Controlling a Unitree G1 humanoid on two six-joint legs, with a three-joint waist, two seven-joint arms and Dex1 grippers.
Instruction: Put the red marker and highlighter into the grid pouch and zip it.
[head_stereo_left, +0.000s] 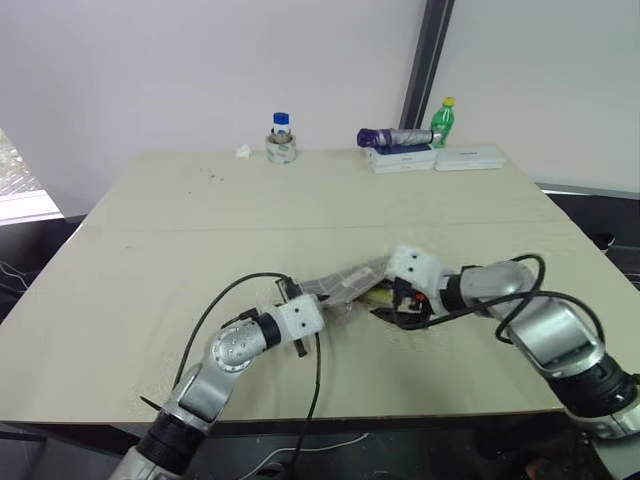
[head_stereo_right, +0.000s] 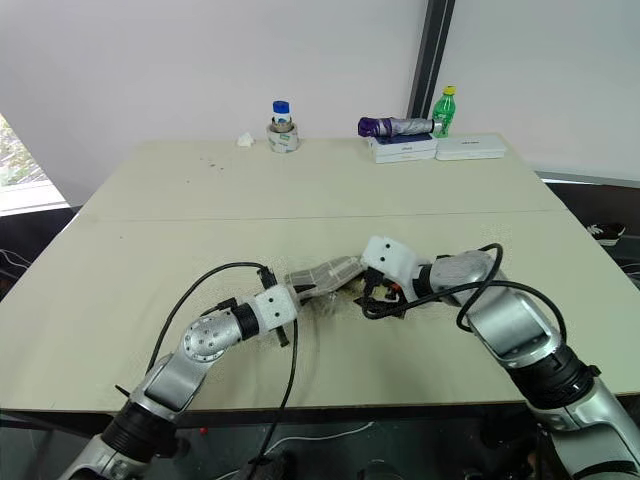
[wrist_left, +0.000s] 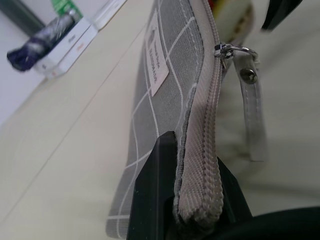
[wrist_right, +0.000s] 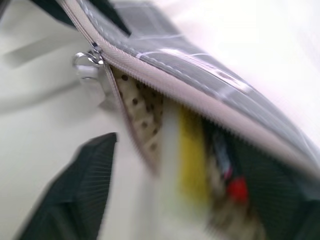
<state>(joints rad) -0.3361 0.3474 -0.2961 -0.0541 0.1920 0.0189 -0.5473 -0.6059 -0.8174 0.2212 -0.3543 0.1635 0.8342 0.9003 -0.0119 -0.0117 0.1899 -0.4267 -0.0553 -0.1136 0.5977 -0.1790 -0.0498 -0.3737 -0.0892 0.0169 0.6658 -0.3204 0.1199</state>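
Spanning the scene is the counter (head_stereo_left: 150, 260), with the pouch (head_stereo_left: 345, 283) held up well back from its front edge between the two grippers. The left gripper (wrist_left: 197, 200) has its jaws clamped tight on the closed end of the pouch's zipper seam, holding that end up off the surface. The right gripper (head_stereo_left: 405, 312) sits at the pouch's open end; its jaws stand apart and grip nothing, one finger (wrist_right: 75, 190) just beside the mouth. Inside the open mouth, the highlighter (wrist_right: 192, 155) lies within the dotted lining, and the marker (wrist_right: 235, 187) shows its red end beside it. The zipper pull (wrist_left: 231, 50), with its white strap, sits partway along the seam.

Assessment: both pens appear loaded, so the filling stage is judged complete. The zip remains open over the end that holds the pens. Outstanding work: take the pull and draw it closed.
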